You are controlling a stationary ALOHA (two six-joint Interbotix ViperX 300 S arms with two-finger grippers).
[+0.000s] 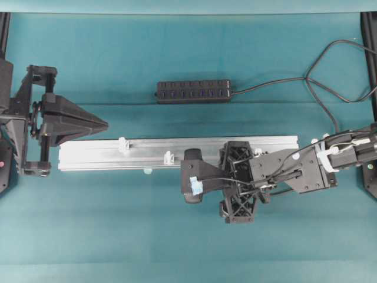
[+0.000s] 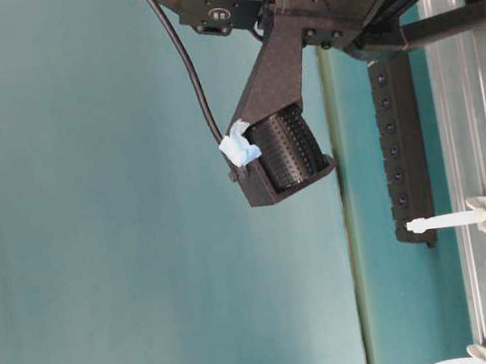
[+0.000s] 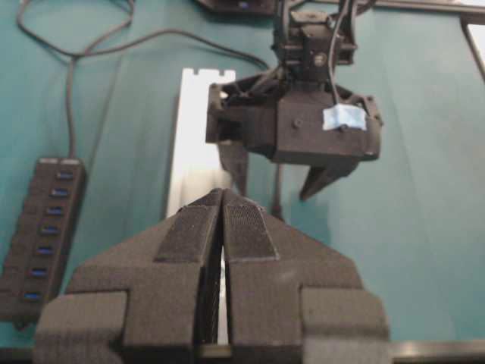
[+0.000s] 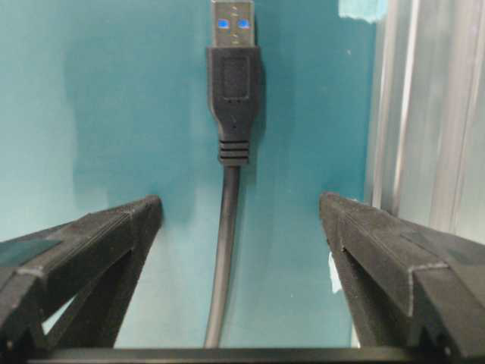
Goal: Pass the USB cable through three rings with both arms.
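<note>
Black USB cable with a moulded dark plug and metal tip showing blue inserts (image 4: 233, 83): it lies flat on the teal table, plug end pointing away from the right wrist camera, cord running straight back toward the lens, just beside the rail. Small whitish translucent plastic ring clips: two stand upright on the long silver aluminium rail (image 1: 88, 154), one near its left end (image 1: 123, 144), one nearer the middle (image 1: 169, 157).
</note>
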